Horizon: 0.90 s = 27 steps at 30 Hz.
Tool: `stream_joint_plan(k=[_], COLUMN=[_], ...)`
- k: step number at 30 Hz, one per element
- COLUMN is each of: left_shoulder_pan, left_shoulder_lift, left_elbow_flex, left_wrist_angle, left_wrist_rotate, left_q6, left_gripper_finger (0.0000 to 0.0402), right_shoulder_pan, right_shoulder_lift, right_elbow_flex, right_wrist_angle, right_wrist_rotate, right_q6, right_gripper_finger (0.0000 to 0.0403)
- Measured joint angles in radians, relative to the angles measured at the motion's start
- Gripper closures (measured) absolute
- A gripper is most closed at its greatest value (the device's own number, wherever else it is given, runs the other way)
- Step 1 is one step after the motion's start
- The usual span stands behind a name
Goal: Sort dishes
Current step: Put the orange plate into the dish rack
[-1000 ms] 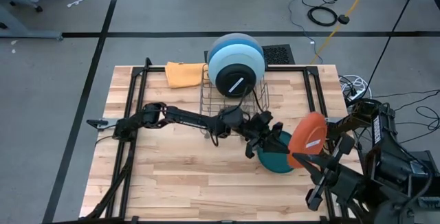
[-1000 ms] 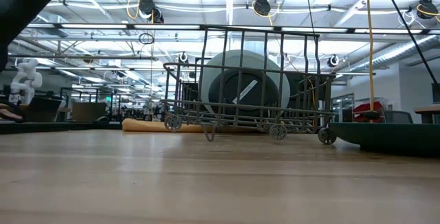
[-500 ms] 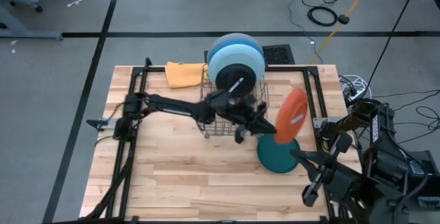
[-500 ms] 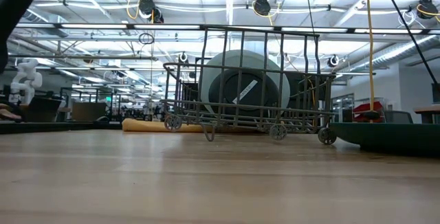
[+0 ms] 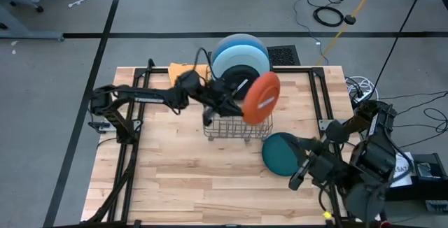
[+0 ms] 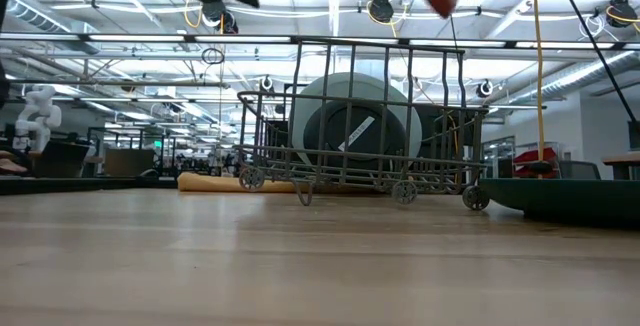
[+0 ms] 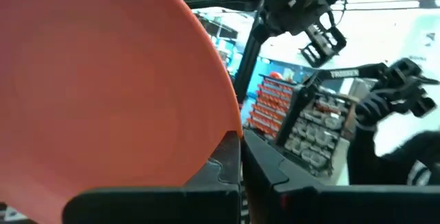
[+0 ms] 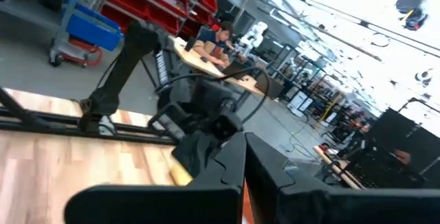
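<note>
**Orange plate held over the rack**

From my remote seat: the left pincer (image 5: 238,105) is pinching the orange plate (image 5: 261,98) by its edge, holding it tilted in the air above the right part of the wire rack (image 5: 231,119). A white sticker shows on the plate's upward face. In the left wrist view the orange plate (image 7: 103,80) fills about the left half of the frame, its rim seated in the pressed-together fingers.

In the rack, far side, three plates stand on edge one behind another: the black plate (image 5: 234,77) nearest, the blue plate (image 5: 241,50) behind it, and a grey plate (image 6: 340,91) showing as the large pale disc in the low view. The black plate bears a white sticker.

The teal plate (image 5: 280,154) lies flat on the desk (image 5: 182,179), near and right of the rack, apart from it.

The right pincer (image 5: 297,179) is pressed together, empty, hanging high over the teal plate's right side.

An orange cloth (image 5: 183,70) lies at the far edge, left of the rack.
</note>
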Motion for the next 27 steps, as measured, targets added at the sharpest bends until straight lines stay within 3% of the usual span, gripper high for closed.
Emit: stream_joint_plan(k=[4, 13, 18, 24, 27], left_shoulder_pan=[0.1, 0.31, 0.402, 0.469, 0.472], left_shoulder_lift=[-0.039, -0.058, -0.058, -0.058, -0.058], left_elbow_flex=[-0.036, -0.03, -0.03, 0.028, 0.054], left_wrist_angle=[-0.029, -0.275, -0.284, -0.375, -0.377], left_wrist_rotate=[0.151, 0.475, 0.624, 0.682, 0.745], left_q6=[-0.008, -0.038, -0.109, -0.086, -0.055], left_gripper_finger=[0.0401, 0.0401, 0.0401, 0.0401, 0.0401], right_shoulder_pan=[-0.041, -0.133, -0.186, -0.249, -0.308], right_shoulder_lift=[0.0, -0.001, -0.002, -0.01, -0.03], right_elbow_flex=[0.0, 0.0, 0.0, 0.0, 0.0], right_wrist_angle=[-0.01, -0.094, -0.177, -0.22, -0.241], right_wrist_rotate=[-0.037, -0.072, -0.118, -0.161, -0.276], right_q6=[0.0, 0.001, 0.036, 0.057, 0.083], right_gripper_finger=[0.0403, 0.0403, 0.0403, 0.0403, 0.0403])
